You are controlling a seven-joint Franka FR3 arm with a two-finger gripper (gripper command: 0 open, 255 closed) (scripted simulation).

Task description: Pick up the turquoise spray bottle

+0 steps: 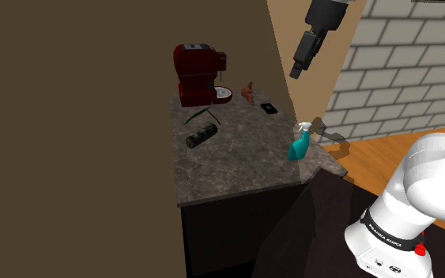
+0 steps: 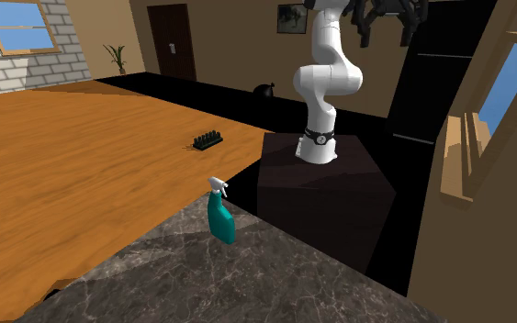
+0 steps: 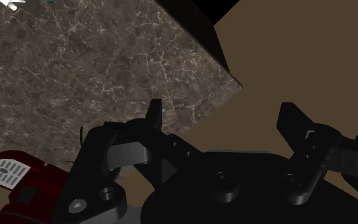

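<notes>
Shoulder view: the arm's upper links are cut off by the top edge; the gripper hangs high, at 12 o'clock from the turquoise spray bottle; the bottle stands upright at the rim of a dark marbled countertop (close to its clipped corner); a red coffee machine sits at the bottle's 10 o'clock; at 9 o'clock lies a black ribbed object, hard to name; a brick wall rises at 2 o'clock.

Second exterior view: the gripper is cropped by the top edge; the dark stand is at the bottle's 2 o'clock, a wooden floor at 10 o'clock.

Wrist view: the fingers stand apart, clasping nothing, above the countertop; the hand partly hides the coffee machine.
</notes>
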